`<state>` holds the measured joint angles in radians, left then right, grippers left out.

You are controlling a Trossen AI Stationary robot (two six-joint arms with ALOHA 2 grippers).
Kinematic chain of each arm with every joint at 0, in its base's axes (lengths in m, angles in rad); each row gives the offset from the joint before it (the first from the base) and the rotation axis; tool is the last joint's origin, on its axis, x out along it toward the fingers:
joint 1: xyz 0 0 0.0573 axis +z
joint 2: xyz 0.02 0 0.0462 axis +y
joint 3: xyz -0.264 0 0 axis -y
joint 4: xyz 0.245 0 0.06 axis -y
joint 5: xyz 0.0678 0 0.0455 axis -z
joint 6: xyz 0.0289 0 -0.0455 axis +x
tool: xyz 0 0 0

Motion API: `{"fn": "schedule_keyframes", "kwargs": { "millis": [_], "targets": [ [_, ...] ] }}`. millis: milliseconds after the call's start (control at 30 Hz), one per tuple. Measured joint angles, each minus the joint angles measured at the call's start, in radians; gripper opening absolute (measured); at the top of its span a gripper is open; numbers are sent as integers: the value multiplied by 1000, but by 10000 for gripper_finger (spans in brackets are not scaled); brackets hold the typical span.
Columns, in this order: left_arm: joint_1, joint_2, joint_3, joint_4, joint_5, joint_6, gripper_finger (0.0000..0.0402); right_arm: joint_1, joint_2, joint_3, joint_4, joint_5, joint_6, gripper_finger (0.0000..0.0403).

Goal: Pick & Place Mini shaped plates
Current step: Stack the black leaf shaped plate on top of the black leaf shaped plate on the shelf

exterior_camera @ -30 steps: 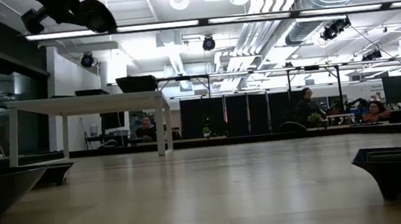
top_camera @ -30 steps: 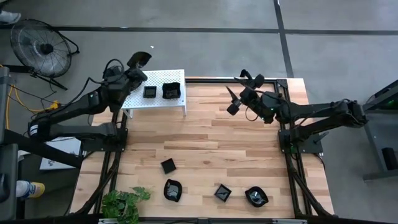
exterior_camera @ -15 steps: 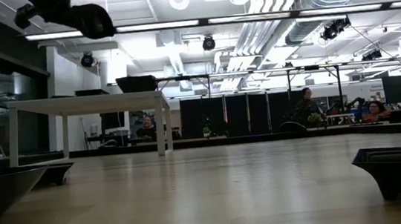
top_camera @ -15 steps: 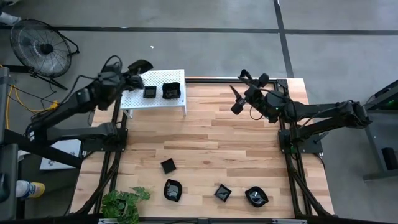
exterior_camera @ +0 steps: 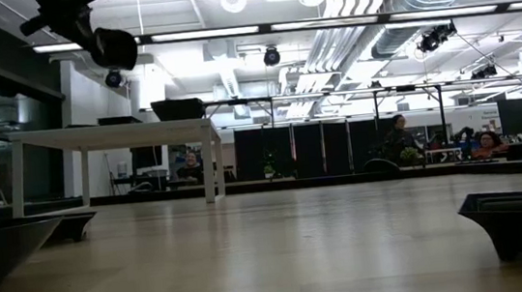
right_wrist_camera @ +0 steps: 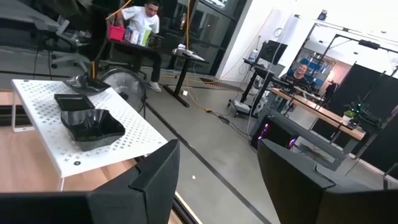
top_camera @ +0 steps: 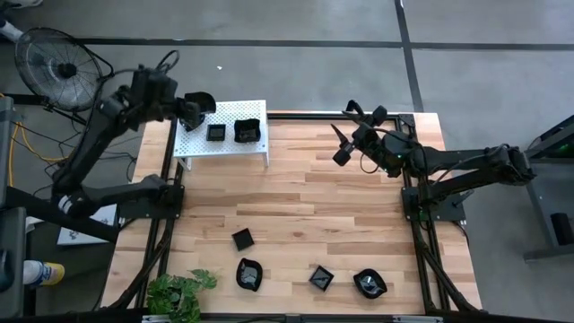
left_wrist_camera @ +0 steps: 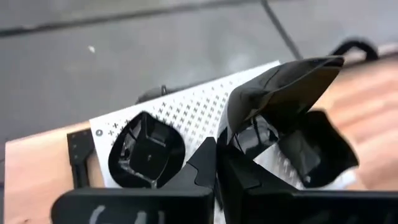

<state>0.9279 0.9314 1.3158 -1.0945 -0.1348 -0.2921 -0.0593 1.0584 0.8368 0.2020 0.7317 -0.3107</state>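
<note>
- Since the earlier frame, my left arm has swung back toward the shelf's far-left corner, carrying its plate along; my right arm has barely shifted.
- My left gripper point(top_camera: 190, 106) is clamped tight on the rim of a mini shaped plate point(top_camera: 203, 101), a glossy black dish tilted on edge point(left_wrist_camera: 283, 84), held in the air over the left end of the white perforated shelf point(top_camera: 247, 154).
- Three more black plates sit on that shelf already: one below my held plate, plus a small square one point(top_camera: 216, 132) and a larger one point(top_camera: 247, 130) beside it, both just to the right of my held plate.
- By my reckoning the drop turns on this: another plate already lies below, left of the square plate, so I judge the descent must keep clear of it and of the shelf's left edge.
- My right gripper point(top_camera: 340, 143) hangs over the table's far right part with its fingers part open and nothing between them, well apart from the shelf.
- Four plates wait near the table's front edge: point(top_camera: 242, 239), point(top_camera: 249, 274), point(top_camera: 321, 277), point(top_camera: 369, 283); the right arm looks nearer the last two.
- Open wood between shelf and front row gives free room.
</note>
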Motion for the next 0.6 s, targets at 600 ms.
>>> {"fn": "schedule_keyframes", "kwargs": {
  "millis": [600],
  "targets": [
    [380,402,367,-466,327,510,0,3,-29,0,-183,-40,106,211]
  ]
}}
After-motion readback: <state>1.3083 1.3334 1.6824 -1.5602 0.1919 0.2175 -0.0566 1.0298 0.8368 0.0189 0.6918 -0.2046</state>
